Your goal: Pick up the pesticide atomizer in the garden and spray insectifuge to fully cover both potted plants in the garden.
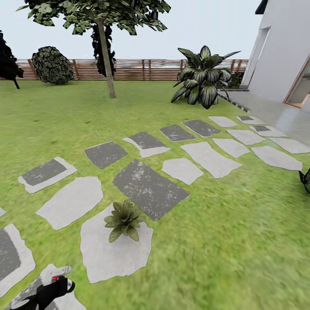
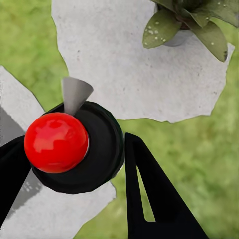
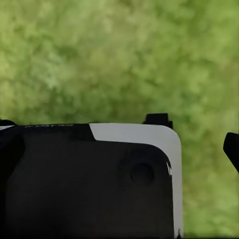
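left gripper [image 1: 45, 292] sits low at the near left, over a pale stepping stone [image 1: 112, 254], clamped on the pesticide atomizer [image 2: 74, 149]; in the left wrist view the black fingers [image 2: 149, 194] sit either side of its black cap and red top, grey nozzle pointing out toward the potted plant [image 1: 123, 219], so the hold looks set up for aiming spray, not carrying. plant stands just ahead of the gripper on a separate pale stone, low rosette, grey pot rim barely visible under leaves. second rosette: can't place it, only a dark leaf edge at the far right border [image 1: 305, 180]. right gripper [image 3: 199, 134]: wrist cam shows arm housing and fingertips over lawn [image 3: 119, 55], nothing between them as far as visible; open or closed, can't tell
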Available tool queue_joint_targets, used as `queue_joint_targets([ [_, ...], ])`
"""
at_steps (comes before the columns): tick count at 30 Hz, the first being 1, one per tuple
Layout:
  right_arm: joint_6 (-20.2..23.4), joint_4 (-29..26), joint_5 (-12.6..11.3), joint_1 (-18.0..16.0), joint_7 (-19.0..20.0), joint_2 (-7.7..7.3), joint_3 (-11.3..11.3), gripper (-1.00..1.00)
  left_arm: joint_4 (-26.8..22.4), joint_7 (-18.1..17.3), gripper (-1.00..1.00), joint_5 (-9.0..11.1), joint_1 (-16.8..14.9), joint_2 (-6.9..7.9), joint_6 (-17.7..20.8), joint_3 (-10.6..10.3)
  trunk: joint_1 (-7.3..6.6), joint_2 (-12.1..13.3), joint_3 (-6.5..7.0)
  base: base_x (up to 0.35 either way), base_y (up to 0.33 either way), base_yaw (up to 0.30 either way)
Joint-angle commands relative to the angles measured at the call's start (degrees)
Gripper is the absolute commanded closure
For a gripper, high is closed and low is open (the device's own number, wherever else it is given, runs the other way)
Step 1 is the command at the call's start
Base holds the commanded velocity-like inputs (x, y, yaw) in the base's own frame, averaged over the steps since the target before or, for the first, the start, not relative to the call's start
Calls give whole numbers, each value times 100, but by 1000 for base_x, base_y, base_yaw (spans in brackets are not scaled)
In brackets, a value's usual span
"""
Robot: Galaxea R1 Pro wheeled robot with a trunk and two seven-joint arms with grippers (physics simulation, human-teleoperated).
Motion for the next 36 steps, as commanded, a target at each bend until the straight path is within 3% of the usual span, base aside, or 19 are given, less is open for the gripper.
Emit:
queue_joint_targets([
  [1, -32, 11, 59, -6, 20, 0, -49, -100, -8, -48, 100, -31, -6, -3, 17, 28, -22, 38, 13, 0, 0, 0],
  [11, 12, 63, 52, -6, 47, -9, -52, -100, 1, -48, 100, -25, -6, 3, -21, 31, -242, 439, 209, 0, 0, -18],
  [36, 5, 64, 42, -6, 31, -3, -53, -100, 1, -48, 100, -25, -6, 10, -22, 37, -791, 1441, 863, 0, 0, -127],
])
